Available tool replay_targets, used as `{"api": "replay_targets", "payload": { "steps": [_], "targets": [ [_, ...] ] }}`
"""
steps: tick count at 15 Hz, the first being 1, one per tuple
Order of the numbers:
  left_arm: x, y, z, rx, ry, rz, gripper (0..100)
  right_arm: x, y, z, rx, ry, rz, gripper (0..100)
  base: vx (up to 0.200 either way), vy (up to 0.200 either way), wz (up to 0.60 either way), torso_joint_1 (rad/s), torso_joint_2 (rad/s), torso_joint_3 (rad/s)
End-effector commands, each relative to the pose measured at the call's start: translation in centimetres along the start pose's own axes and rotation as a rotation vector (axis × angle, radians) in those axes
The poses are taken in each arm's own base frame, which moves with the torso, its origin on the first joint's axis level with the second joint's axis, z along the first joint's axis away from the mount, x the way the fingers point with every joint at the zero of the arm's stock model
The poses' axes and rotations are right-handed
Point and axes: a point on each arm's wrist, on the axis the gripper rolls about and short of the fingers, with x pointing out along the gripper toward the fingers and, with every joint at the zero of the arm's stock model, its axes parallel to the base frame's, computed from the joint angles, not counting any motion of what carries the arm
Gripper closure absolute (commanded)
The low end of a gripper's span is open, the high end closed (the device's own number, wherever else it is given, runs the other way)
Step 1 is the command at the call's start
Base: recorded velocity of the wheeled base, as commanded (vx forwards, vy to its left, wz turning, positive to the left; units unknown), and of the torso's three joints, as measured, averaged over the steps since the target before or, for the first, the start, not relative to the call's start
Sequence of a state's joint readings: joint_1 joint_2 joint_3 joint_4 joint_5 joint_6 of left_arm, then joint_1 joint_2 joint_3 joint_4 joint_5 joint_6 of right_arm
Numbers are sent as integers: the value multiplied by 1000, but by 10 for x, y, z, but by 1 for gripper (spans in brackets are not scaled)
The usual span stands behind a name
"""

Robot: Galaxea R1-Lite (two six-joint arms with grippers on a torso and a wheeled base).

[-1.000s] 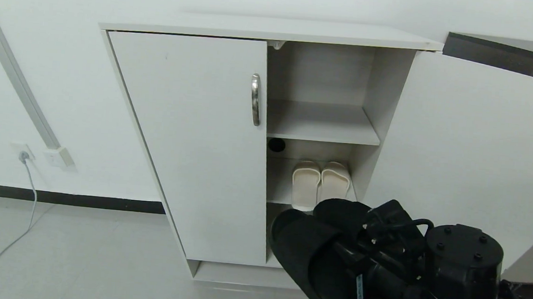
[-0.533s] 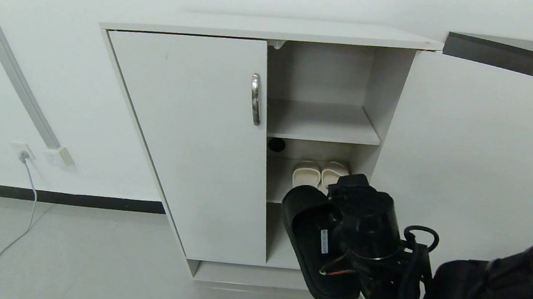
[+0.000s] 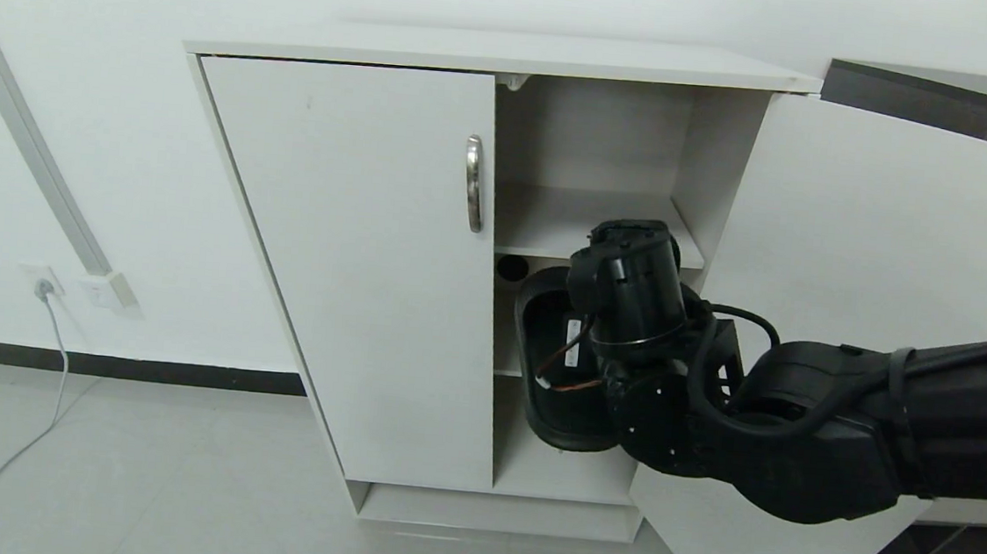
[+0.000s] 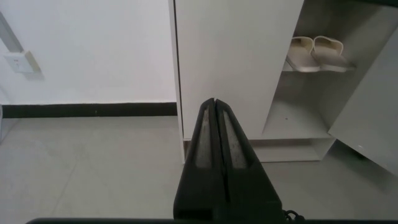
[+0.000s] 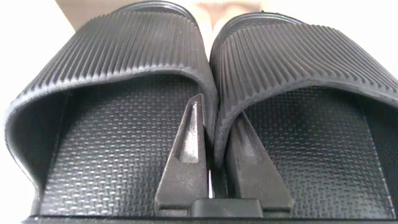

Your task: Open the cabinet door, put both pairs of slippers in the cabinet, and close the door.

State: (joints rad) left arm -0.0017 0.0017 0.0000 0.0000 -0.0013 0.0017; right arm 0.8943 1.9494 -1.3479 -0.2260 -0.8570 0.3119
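Note:
The white cabinet (image 3: 493, 52) has its left door (image 3: 354, 257) closed and its right door (image 3: 856, 253) swung wide open. A pair of black slippers (image 3: 544, 360) hangs in the open right half, at the level of the middle shelf. My right gripper (image 5: 214, 155) is shut on them, pinching the two adjoining straps (image 5: 211, 87) of the black slippers together. A beige pair of slippers (image 4: 320, 53) lies side by side on the middle shelf. Above the floor in front of the cabinet, my left gripper (image 4: 214, 124) is shut with nothing in it.
A metal handle (image 3: 473, 184) sits on the closed left door. The upper shelf (image 3: 551, 220) and bottom shelf (image 3: 530, 478) are bare. A wall socket with a cable (image 3: 43, 287) is at the left, and a grey unit (image 3: 930, 96) stands behind the open door.
My right arm has lifted the black slippers from low in front of the cabinet up and forward into the open right half, where they now cover the beige pair in the head view.

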Motion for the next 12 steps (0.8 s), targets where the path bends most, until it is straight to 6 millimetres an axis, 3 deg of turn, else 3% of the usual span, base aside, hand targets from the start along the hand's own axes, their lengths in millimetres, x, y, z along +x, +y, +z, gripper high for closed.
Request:
{"api": "replay_targets", "payload": {
  "steps": [1,9,12],
  "targets": [
    [0,0,0,0,0,0,100,-1,3,12,12,-28,5,100,0,0,0,0,0,0],
    [0,0,0,0,0,1,100,1,3,13,3,-38,-16,100,0,0,0,0,0,0],
    [0,0,0,0,0,1,100,1,3,13,2,-38,-16,100,200,0,0,-2,2,2]
  ]
}}
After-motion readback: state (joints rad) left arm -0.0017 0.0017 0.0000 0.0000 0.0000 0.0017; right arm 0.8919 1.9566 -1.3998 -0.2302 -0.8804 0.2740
